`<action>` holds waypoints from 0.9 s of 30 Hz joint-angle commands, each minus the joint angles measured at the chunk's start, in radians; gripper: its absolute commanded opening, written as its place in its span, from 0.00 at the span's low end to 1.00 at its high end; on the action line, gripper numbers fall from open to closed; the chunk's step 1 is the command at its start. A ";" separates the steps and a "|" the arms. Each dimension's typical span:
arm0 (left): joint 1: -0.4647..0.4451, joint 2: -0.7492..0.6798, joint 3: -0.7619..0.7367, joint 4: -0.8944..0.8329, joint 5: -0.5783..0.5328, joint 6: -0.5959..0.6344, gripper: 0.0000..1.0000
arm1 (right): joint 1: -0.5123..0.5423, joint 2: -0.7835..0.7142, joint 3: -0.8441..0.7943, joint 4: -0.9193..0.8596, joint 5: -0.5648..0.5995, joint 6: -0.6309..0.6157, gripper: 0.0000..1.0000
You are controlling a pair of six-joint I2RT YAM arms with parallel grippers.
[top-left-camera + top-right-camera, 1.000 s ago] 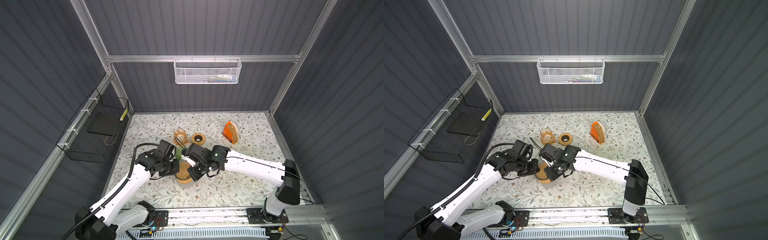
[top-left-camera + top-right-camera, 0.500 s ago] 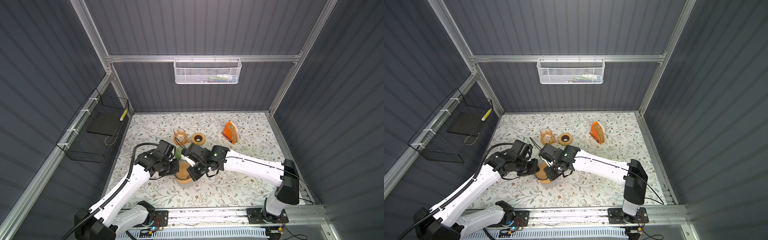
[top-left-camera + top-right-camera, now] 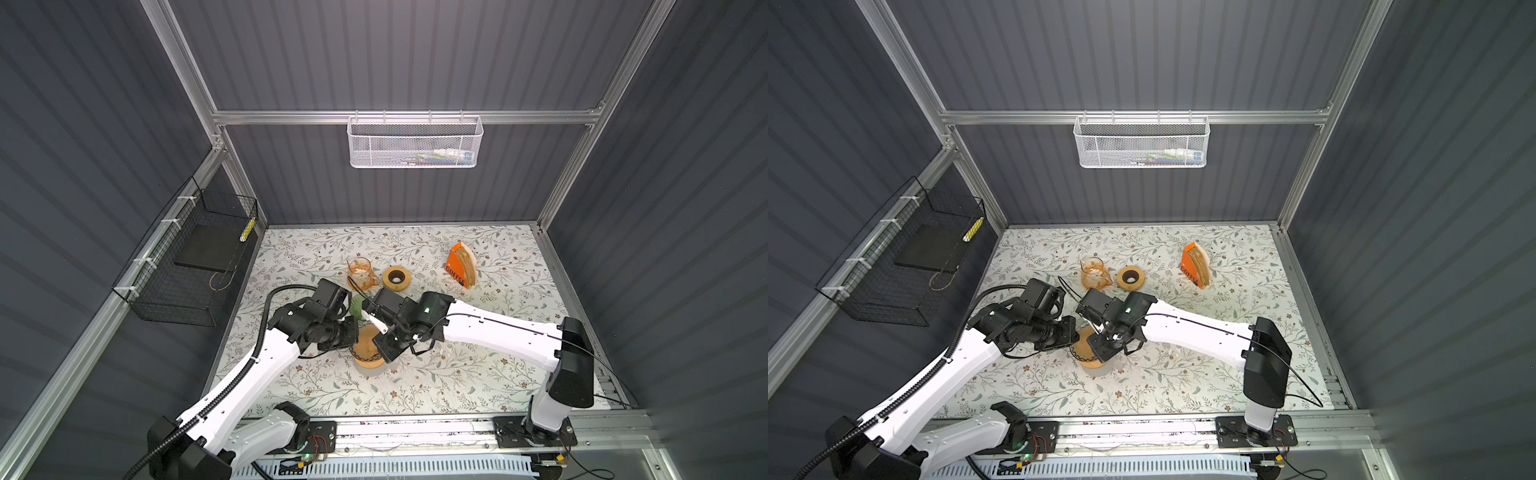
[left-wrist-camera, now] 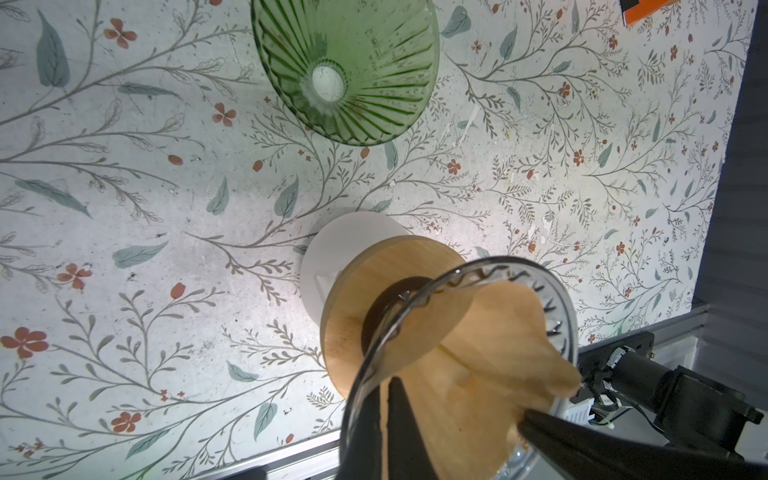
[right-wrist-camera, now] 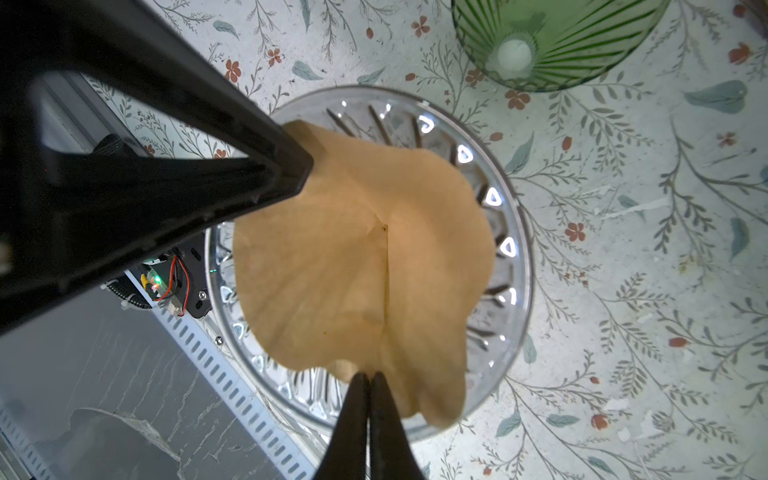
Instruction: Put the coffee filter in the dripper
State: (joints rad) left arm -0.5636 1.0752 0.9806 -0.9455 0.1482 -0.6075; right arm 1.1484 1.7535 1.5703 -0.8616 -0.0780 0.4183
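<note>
Coffee filter (image 5: 353, 249): brown paper, spread between left fingers (image 4: 405, 436) and right fingers (image 5: 384, 440), each pair clenched on opposite edge; clear dripper (image 5: 505, 249) directly beneath them. Step: seating filter, apparently near done. Next: unclench both, lift clear without dragging paper.

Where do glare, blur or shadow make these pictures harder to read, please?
In the right wrist view, the left hand looms as a black wedge, and bright glints dot the clear dripper around the coffee filter; in the left wrist view, a light pool washes out the tablecloth beside the wooden collar; in both top views, light is even, but the dripper is partly covered.
</note>
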 commanded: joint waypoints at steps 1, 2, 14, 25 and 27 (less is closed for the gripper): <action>-0.007 -0.015 0.024 -0.013 -0.013 -0.005 0.09 | 0.004 0.027 0.028 -0.041 0.025 -0.012 0.08; -0.007 -0.017 0.024 -0.013 -0.013 -0.005 0.09 | 0.005 0.027 0.031 -0.044 0.025 -0.012 0.08; -0.007 -0.017 0.028 -0.014 -0.022 -0.002 0.09 | 0.005 -0.014 0.046 -0.054 0.031 -0.006 0.13; -0.007 -0.015 0.045 -0.016 -0.022 0.002 0.08 | 0.005 -0.048 0.050 -0.050 0.031 0.006 0.18; -0.007 -0.019 0.051 -0.013 -0.022 -0.001 0.08 | 0.006 -0.053 0.050 -0.048 0.030 0.007 0.18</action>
State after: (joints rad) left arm -0.5644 1.0752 0.9924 -0.9466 0.1371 -0.6071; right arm 1.1484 1.7313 1.5917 -0.8909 -0.0620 0.4194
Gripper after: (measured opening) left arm 0.083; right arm 0.180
